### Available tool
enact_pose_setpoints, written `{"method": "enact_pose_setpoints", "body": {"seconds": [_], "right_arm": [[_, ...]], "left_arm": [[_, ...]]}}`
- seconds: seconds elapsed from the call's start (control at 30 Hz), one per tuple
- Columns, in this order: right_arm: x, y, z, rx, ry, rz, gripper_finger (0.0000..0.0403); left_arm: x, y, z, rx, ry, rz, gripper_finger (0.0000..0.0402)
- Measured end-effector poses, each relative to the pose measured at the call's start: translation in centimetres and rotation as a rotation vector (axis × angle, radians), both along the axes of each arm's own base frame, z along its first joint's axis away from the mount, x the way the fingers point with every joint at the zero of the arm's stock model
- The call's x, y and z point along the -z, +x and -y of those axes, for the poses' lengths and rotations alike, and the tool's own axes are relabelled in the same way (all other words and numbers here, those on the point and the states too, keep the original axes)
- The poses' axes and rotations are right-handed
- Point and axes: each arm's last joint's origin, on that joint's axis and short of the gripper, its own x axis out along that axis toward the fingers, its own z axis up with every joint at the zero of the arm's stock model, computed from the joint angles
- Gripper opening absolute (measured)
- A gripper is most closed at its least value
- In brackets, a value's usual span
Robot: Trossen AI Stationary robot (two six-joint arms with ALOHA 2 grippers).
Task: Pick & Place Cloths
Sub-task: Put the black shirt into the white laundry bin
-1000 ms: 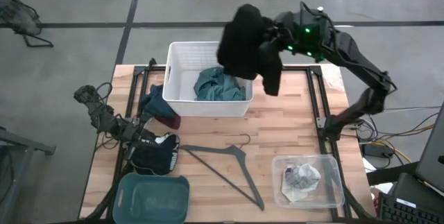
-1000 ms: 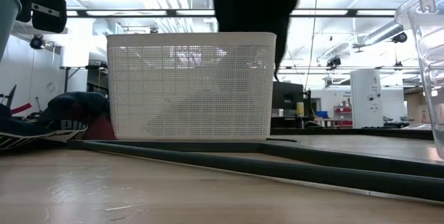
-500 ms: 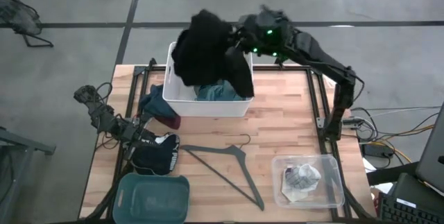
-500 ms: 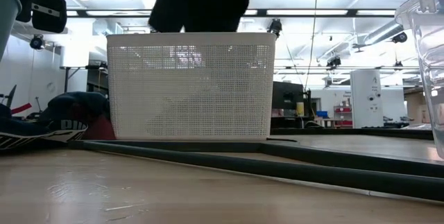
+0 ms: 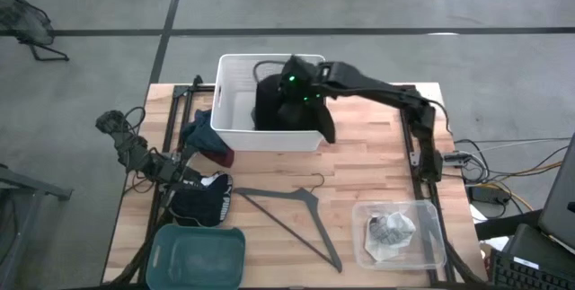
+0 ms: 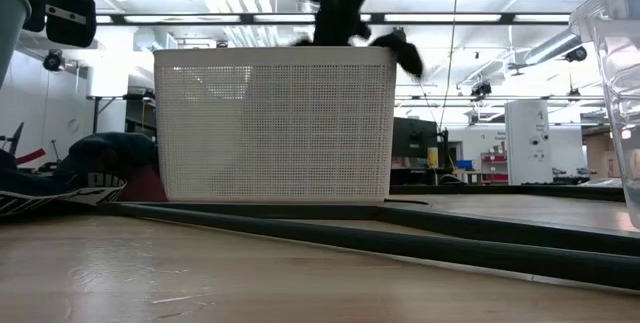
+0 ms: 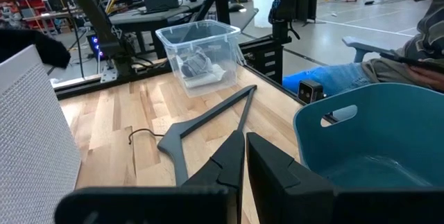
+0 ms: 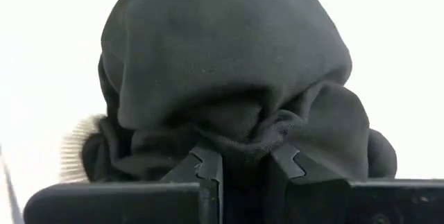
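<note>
A white slatted basket (image 5: 230, 128) stood at the worktop's (image 5: 377, 169) far edge, with a black garment (image 5: 274, 110) bunched inside it and one fold draped over its right rim. The right end effector (image 5: 296, 88) hung over the basket, its fingers (image 8: 208, 172) pinched on the black fabric. A clear plastic tub (image 5: 431, 245) at the near right corner held a small white and grey piece (image 5: 388, 232). A teal bin (image 5: 198, 256) sat at the near left corner. The left end effector (image 5: 184, 175), fingers together, rested by a dark navy garment with white print (image 5: 208, 198) near the left edge, beside a grey hanger (image 5: 296, 214).
</note>
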Motion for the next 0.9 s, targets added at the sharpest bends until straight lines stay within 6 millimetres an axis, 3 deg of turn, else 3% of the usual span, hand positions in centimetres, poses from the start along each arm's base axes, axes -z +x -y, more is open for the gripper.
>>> {"method": "enact_pose_setpoints", "body": {"seconds": [0.2,0.4,0.77,0.9], "right_arm": [[5.4,1.8,0.6,-0.021,0.040,-0.174,0.0041],[7.9,1.4,1.5,0.013,0.149,-0.290,0.0041],[7.1,-2.2,2.7,0.188,0.259,-0.419,0.0041],[6.8,-3.3,2.6,0.235,0.179,-0.511,0.0041]], "left_arm": [[0.0,0.0,0.0,-0.001,-0.001,0.001,0.0023],[0.0,0.0,0.0,-0.001,-0.001,0.001,0.0023],[0.0,0.0,0.0,-0.001,0.000,0.000,0.0023],[0.0,0.0,0.0,0.000,0.000,0.000,0.0023]]}}
